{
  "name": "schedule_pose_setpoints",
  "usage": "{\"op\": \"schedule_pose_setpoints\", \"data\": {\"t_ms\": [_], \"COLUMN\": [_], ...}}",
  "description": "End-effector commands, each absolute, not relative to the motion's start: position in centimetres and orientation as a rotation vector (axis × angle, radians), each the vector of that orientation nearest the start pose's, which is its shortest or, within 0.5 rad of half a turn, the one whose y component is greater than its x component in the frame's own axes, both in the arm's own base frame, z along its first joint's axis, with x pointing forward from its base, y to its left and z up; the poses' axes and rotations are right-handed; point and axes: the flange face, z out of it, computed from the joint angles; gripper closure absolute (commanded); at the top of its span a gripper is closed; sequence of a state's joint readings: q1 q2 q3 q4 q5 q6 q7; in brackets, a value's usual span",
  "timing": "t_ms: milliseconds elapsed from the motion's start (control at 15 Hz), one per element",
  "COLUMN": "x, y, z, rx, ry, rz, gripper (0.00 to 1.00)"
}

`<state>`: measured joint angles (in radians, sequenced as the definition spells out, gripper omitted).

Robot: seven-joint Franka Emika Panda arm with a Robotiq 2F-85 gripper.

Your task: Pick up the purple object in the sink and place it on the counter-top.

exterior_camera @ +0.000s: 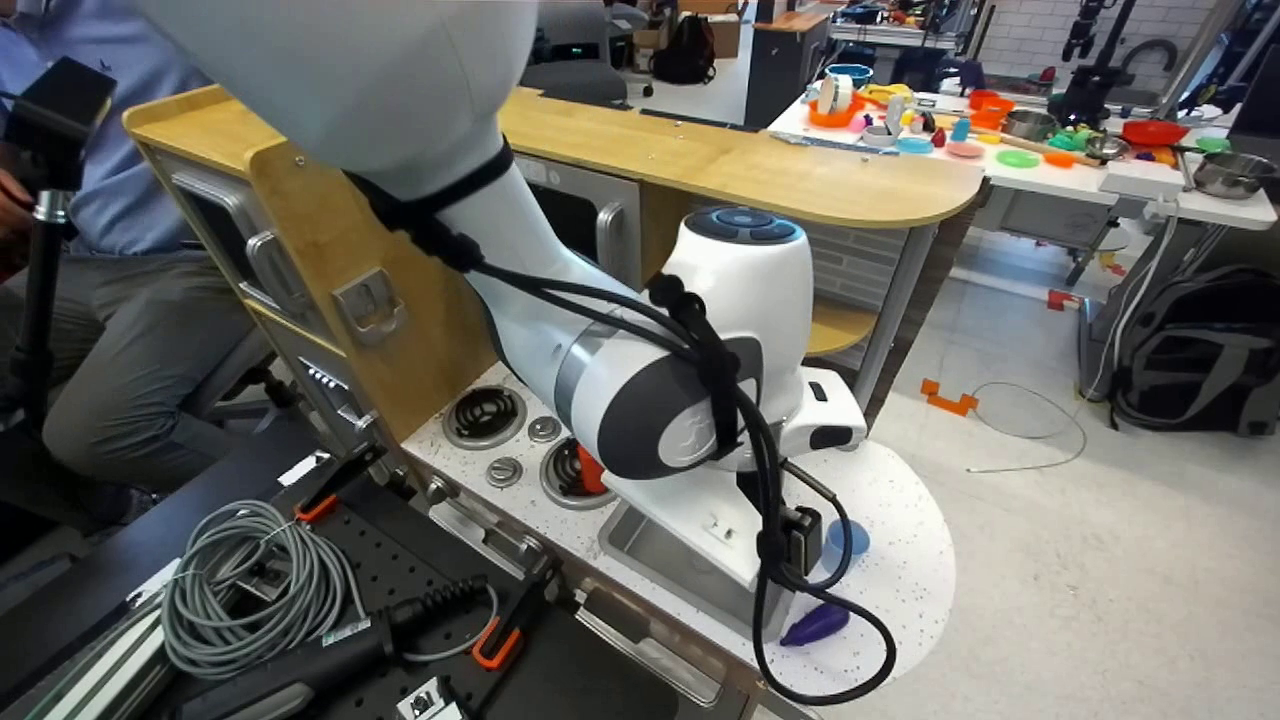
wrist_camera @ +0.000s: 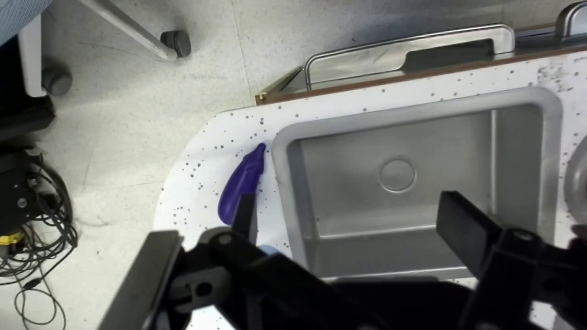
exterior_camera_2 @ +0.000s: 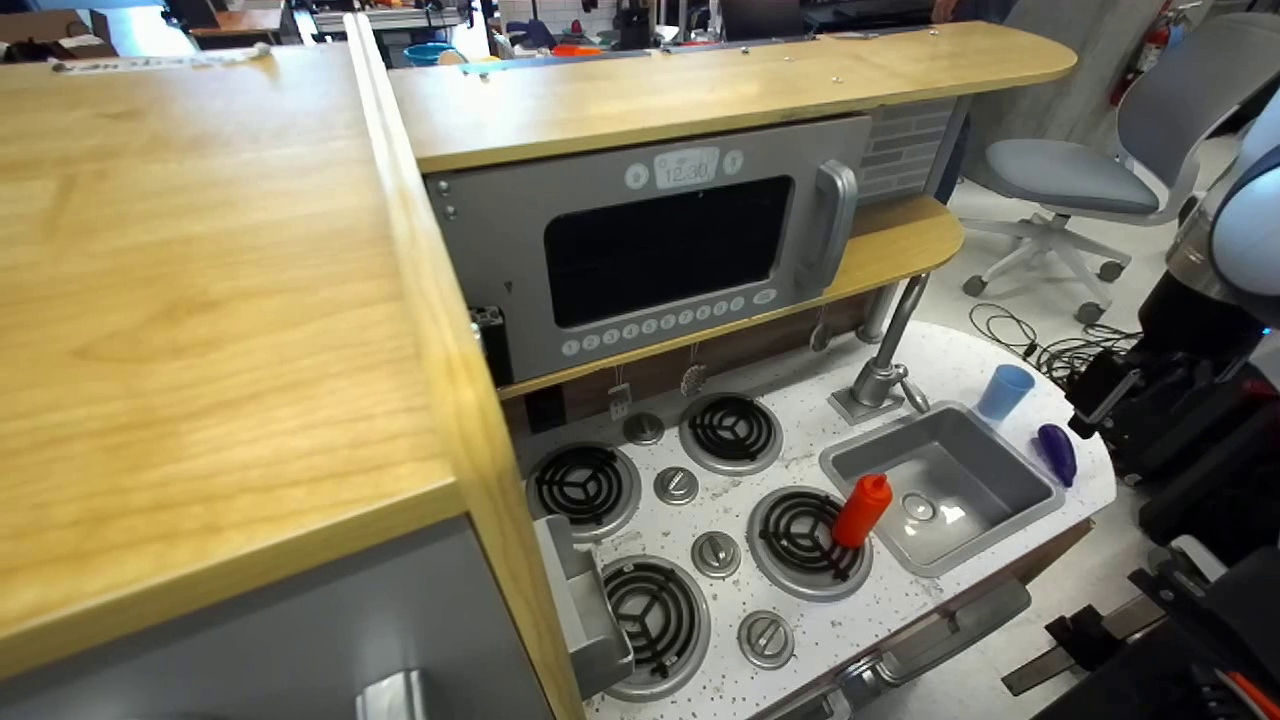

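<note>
Wrist view: counter-top (wrist_camera: pixel 202 158); on it, purple eggplant (wrist_camera: pixel 242 182), above and left of the jaws' gap, long axis slanting, narrow end nearest the sink (wrist_camera: pixel 285 192); gripper (wrist_camera: pixel 353 216), jaws spread, holding nothing. Placement apparently complete; withdrawal likely due.

Below the claw (wrist_camera: pixel 351 204), looks like smooth plastic on the eggplant (wrist_camera: pixel 243 181), satin metal on the sink (wrist_camera: pixel 412 114), matt on the counter-top (wrist_camera: pixel 206 174).
</note>
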<state>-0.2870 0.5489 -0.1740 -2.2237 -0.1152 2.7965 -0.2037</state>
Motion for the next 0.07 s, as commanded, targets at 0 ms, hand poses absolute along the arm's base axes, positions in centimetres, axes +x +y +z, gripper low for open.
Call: {"op": "schedule_pose_setpoints", "data": {"t_ms": [0], "x": [48.42], "y": [-23.97], "z": [13.46], "rx": [-3.263], "ry": [0.200], "rz": [0.034], "gripper": [0.00]}}
